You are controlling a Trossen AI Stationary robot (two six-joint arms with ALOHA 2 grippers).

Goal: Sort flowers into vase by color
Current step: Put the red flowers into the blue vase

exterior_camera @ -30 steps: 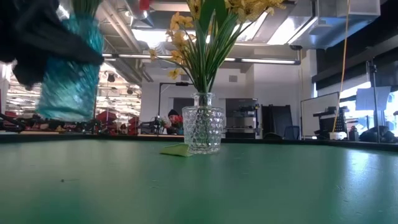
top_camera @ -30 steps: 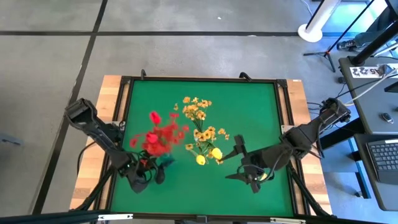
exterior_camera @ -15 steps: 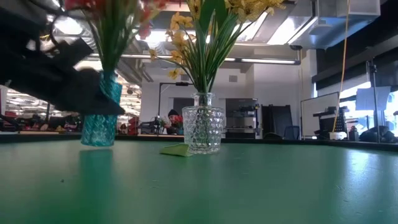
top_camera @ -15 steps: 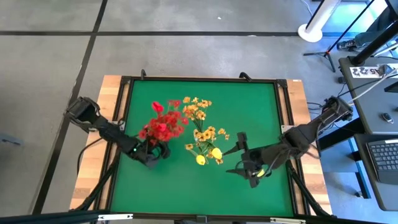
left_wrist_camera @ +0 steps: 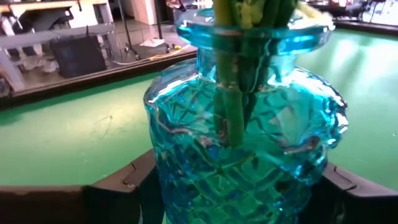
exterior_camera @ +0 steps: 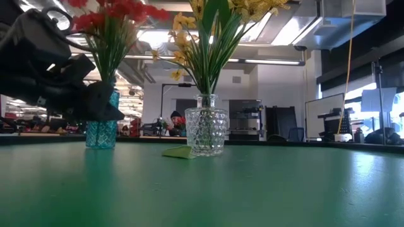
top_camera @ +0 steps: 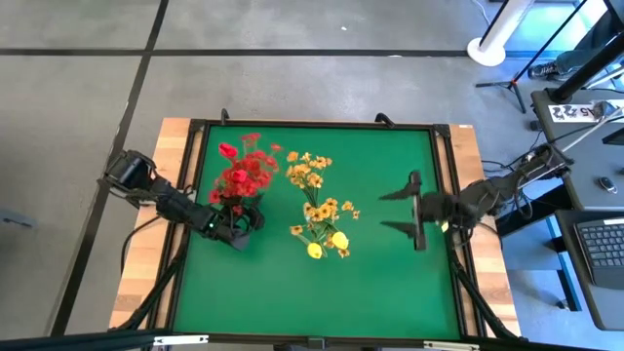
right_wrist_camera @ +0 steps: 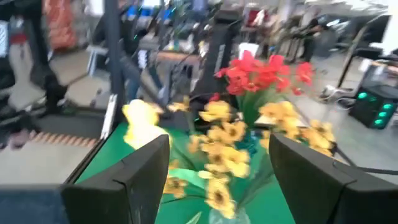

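A green table [top_camera: 292,283] with a dark frame fills the middle of the overhead view. The left arm [top_camera: 161,200] reaches in from the table's left edge. Its hand [top_camera: 237,226] is closed around a blue vase [exterior_camera: 101,129]; the wrist view shows a dark finger [left_wrist_camera: 121,190] on each side of the patterned blue glass [left_wrist_camera: 242,155]. The vase stands on the table near the left edge and holds red flowers [top_camera: 244,174] on green stems. Just beside it, toward the table's centre, a clear vase [exterior_camera: 205,131] holds yellow flowers [top_camera: 317,200], with a yellow bud [top_camera: 339,239] and another [top_camera: 315,251] on the near side. A small green leaf [exterior_camera: 178,152] lies at its base. The right arm [top_camera: 487,193] comes in over the right edge; its hand [top_camera: 414,210] is wide open and holds nothing, well apart from both vases.
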